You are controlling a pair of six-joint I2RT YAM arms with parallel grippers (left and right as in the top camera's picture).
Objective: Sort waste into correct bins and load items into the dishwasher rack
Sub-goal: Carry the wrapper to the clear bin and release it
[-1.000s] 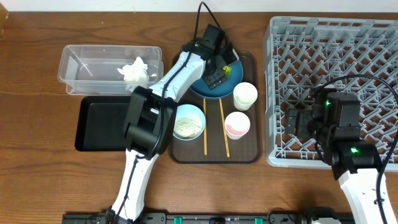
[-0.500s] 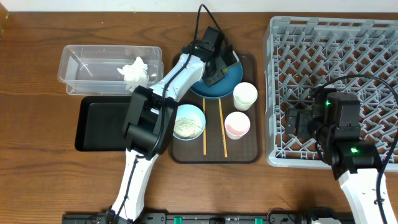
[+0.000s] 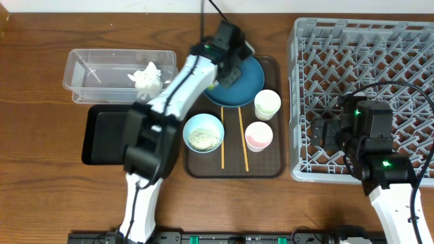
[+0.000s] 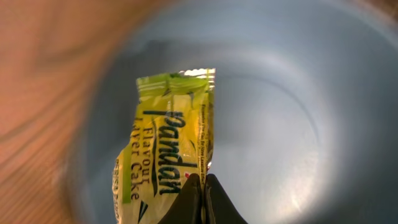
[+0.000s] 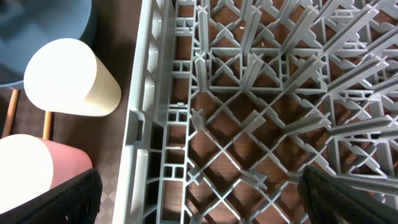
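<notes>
1. While the left gripper (image 4: pixel 203 180) pinches the wrapper (image 4: pixel 165 143) by one edge, jaws shut, above the plate (image 4: pixel 280 124), lift straight.
2. Carry toward nine o'clock; the clear container (image 3: pixel 95 74) is the likely bin.
3. Thin hold: move slowly.

Label on the wrapper (image 4: pixel 165 143) above the plate (image 4: pixel 280 124)
I read "Pandan Flavour" and "…ayer Cake" on it; the edge print is too small.
</notes>
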